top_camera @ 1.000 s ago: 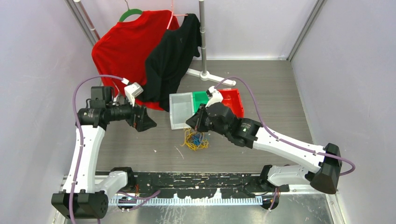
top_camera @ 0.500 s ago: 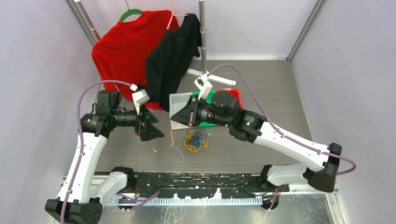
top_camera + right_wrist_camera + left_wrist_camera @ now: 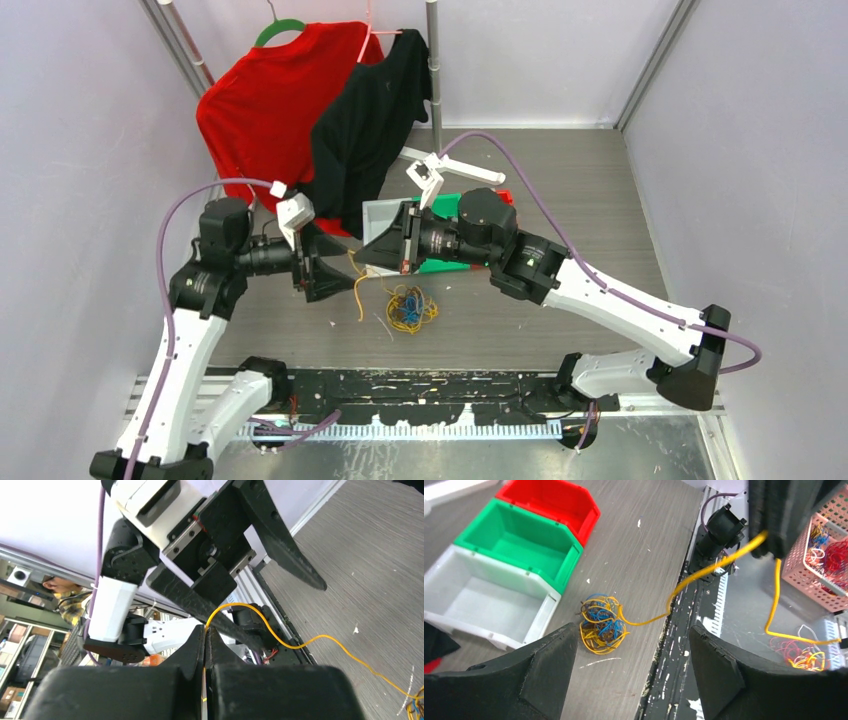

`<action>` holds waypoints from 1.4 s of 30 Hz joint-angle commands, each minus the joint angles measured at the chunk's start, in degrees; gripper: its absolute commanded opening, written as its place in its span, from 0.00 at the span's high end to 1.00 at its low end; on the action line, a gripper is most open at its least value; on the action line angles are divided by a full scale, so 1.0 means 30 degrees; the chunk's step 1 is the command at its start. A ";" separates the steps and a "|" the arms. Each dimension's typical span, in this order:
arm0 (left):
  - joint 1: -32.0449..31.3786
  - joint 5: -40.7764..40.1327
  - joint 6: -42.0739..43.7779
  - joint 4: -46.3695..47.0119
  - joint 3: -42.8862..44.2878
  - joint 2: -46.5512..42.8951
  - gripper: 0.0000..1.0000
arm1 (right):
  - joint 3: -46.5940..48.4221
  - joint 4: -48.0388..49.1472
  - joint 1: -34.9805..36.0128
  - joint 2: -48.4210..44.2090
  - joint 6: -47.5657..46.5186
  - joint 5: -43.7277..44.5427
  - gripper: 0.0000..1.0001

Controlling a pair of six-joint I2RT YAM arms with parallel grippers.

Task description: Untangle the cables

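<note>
l pincer closer; r pincer grips cable

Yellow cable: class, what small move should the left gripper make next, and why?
Probably the left gripper should close on the yellow cable below the right gripper. The right gripper is shut on it, its lower end runs into the tangle, and the left gripper stands open close by.
</note>
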 commanded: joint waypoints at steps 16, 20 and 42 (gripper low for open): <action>-0.2565 -0.0661 -0.3340 0.6668 -0.1195 -0.1034 0.47 | 0.1411 0.3124 0.0094 -0.0001 0.0879 -0.2050 0.99; -0.2560 -0.0228 -0.4692 0.7599 -0.0429 -0.0400 0.86 | 0.0852 0.2887 0.0094 -0.0269 0.0549 -0.1902 0.99; -0.2583 0.1278 -0.7073 0.7395 0.4514 0.0018 1.00 | -0.5775 0.3192 0.0094 -0.2525 -1.0422 0.1218 0.07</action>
